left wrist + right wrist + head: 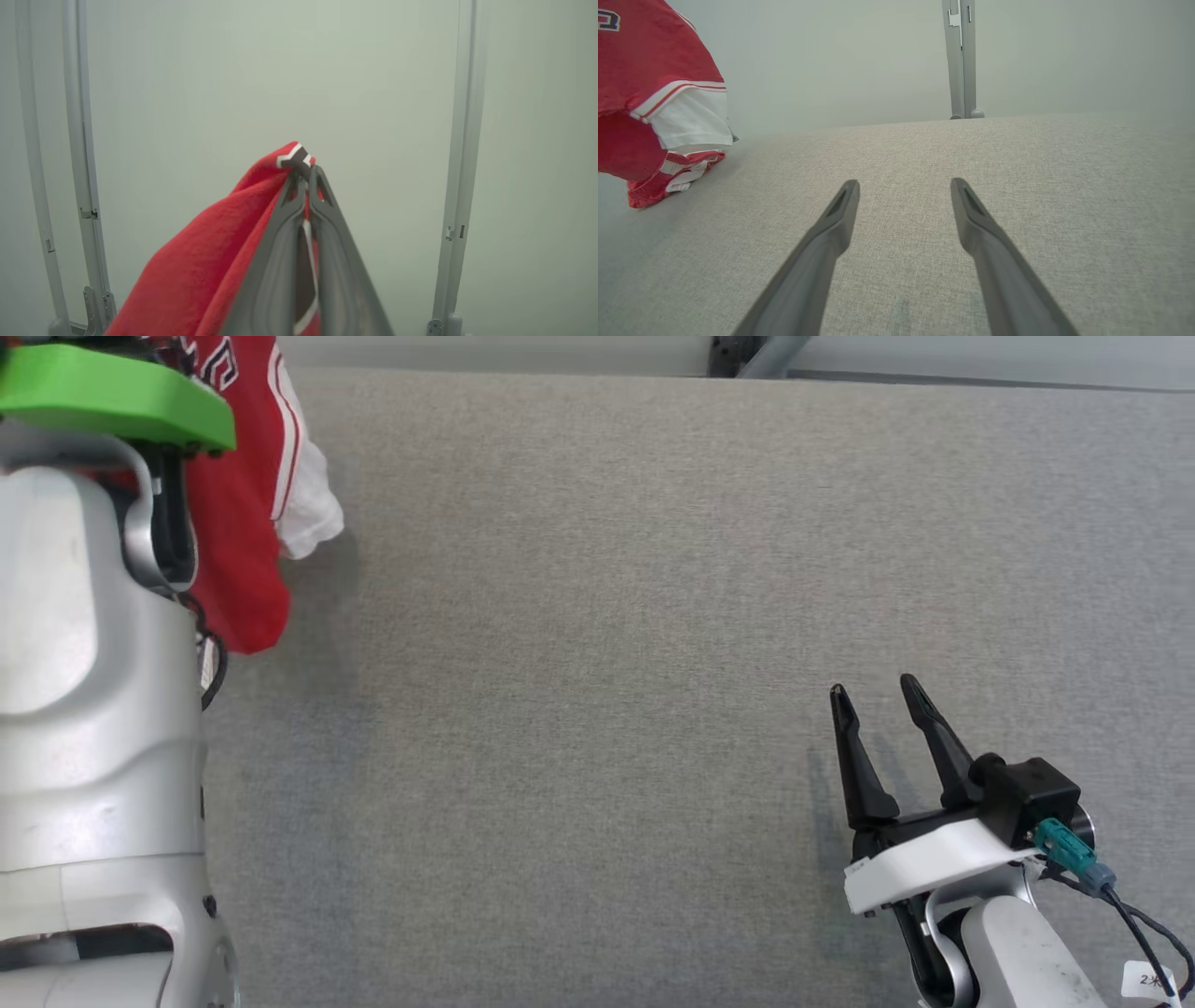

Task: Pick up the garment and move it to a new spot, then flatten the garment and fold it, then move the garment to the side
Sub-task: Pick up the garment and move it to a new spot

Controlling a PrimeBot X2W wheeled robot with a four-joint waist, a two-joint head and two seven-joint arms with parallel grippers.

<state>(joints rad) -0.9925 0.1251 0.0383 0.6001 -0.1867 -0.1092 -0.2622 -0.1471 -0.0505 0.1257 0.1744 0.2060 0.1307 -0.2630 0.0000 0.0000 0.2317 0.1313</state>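
1. Left hand (308,175): fingers pressed together, pinching the garment (210,261) at a trimmed edge; a bit of white and dark trim pokes out just past the fingertips
2. From that pinch the red cloth drapes down and away on the left of the fingers; a white stripe shows in the narrow slit between them
3. Beyond the left hand: a pale wall with grey uprights (86,163) on both sides
4. Head view: pale left forearm (93,709) with a green cover (112,397) near its far end; the garment hangs just beyond and beside it, red body, white sleeve, dark lettering
5. Right hand (873,687): fingers spread wide, nothing between them, low over the grey fabric desk (597,709); whether the tips touch it, cannot tell
6. Garment relative to the right hand: well off to its left and farther out than its fingertips; most of it hangs in the air, and the lowest red and white folds seem to rest on the desk
7. Straight ahead of the right hand, past the far desk edge: one grey post (962,60)
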